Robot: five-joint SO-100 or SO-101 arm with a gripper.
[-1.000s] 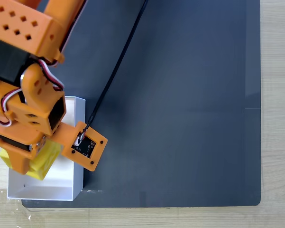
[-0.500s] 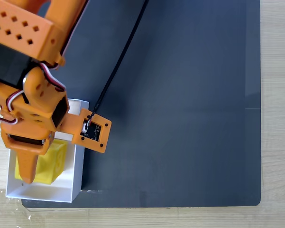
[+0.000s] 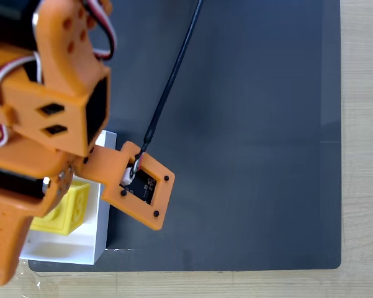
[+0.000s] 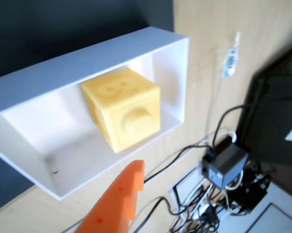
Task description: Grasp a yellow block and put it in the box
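Yellow block (image 4: 121, 108) rests inside white open box (image 4: 87, 58), stud sideways.

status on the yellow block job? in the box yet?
Done: the yellow block sits inside the white box, resting on its floor, with nothing gripping it in the wrist view. In hand: nothing; one orange finger shows outside the box, clear of the block. Left: only moving the arm away; the fixed view shows it above the box.

A hobby or lab desk: a pale wood worktop (image 3: 363, 149) under a dark mat (image 3: 248, 136), with tangled cables (image 4: 194, 204) and a power adapter (image 4: 224, 165) lower right in the wrist view.
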